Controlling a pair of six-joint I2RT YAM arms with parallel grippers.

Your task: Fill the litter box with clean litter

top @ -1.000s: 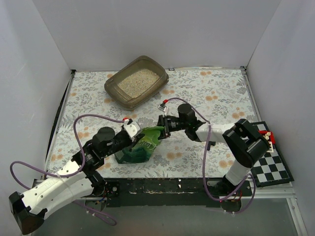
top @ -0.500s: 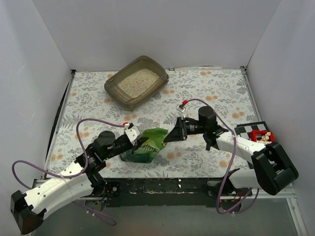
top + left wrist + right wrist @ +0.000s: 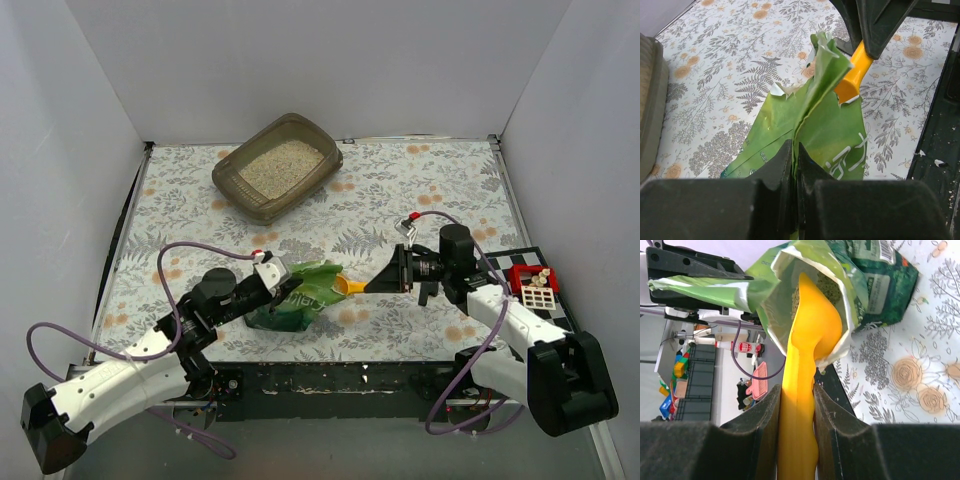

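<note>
at the back of the tabletop (image 3: 430, 190), well apart from both jaws, the litter box (image 3: 228, 178) holds clean litter (image 3: 282, 166); left jaws pinch the green bag (image 3: 310, 298), right jaws grip the yellow scoop (image 3: 350, 286).

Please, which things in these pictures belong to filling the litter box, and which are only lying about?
Belong to the job:
- litter box
- clean litter inside it
- green bag, pinched by the left gripper
- yellow scoop, held by the right gripper, its bowl at the bag's mouth

Only lying about:
- checkerboard at the table's right edge
- small red object by it
</note>
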